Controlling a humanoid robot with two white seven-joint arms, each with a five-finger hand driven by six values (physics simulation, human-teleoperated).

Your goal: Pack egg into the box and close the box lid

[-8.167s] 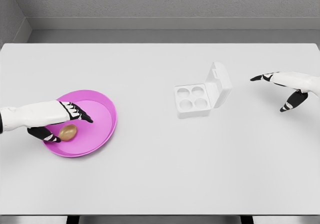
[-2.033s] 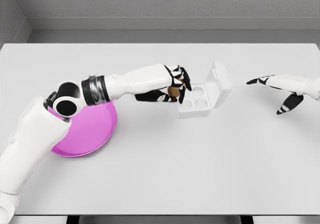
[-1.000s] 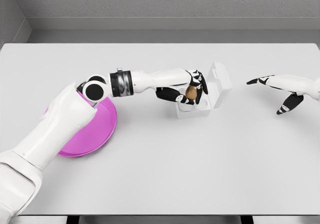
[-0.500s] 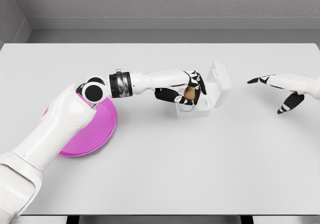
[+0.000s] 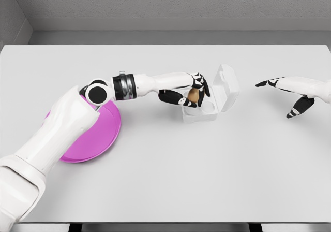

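A brown egg (image 5: 194, 95) is held in my left hand (image 5: 192, 93), whose fingers are curled around it right over the left cups of the white egg box (image 5: 206, 109). The box's lid (image 5: 228, 84) stands open, tilted up on the right side. Whether the egg touches a cup is hidden by the fingers. My right hand (image 5: 289, 93) hovers open over the table at the far right, apart from the box.
A magenta plate (image 5: 98, 131) lies on the white table (image 5: 170, 180) at the left, partly under my left arm, with no egg showing on it. The table's back edge is separated from a grey wall by a strip of grey floor.
Since 8.2 s ago the egg went from the plate to the box in my left hand. In the last second the hand shifted slightly left over the cups. The right hand barely moved.
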